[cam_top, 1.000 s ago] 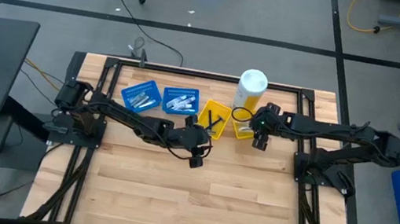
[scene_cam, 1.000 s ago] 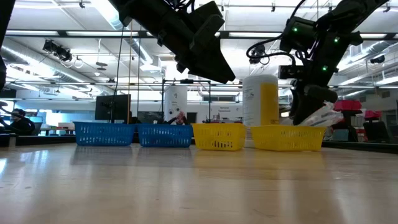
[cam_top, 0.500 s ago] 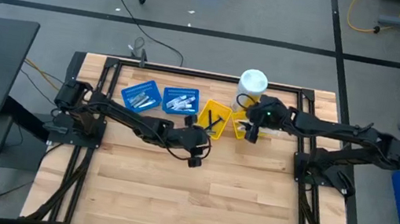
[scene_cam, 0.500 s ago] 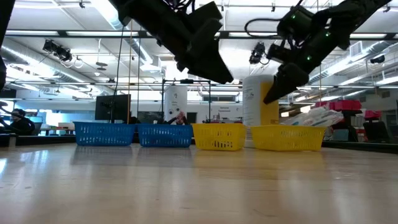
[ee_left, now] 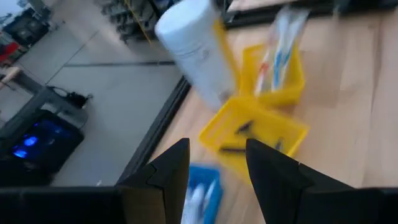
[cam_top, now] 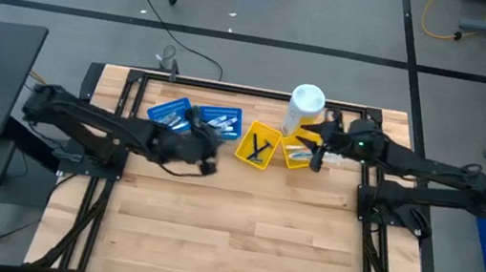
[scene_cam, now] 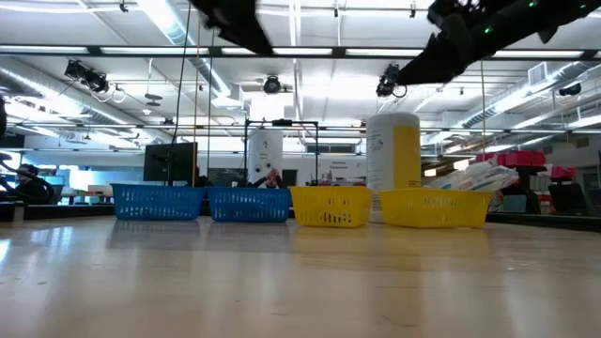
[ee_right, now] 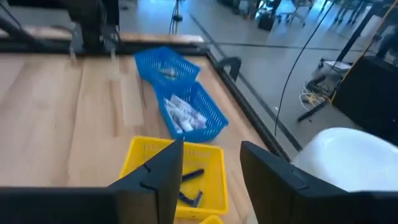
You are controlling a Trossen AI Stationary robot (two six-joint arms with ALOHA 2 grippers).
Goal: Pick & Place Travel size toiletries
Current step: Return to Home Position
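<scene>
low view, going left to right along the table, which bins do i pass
left blue bin → right blue bin → left yellow bin → right yellow bin

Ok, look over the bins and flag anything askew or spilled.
Only the rightmost yellow bin stands out: its toothbrushes lean out above the rim on one side instead of lying flat inside. I see nothing spilled on the table.
</scene>
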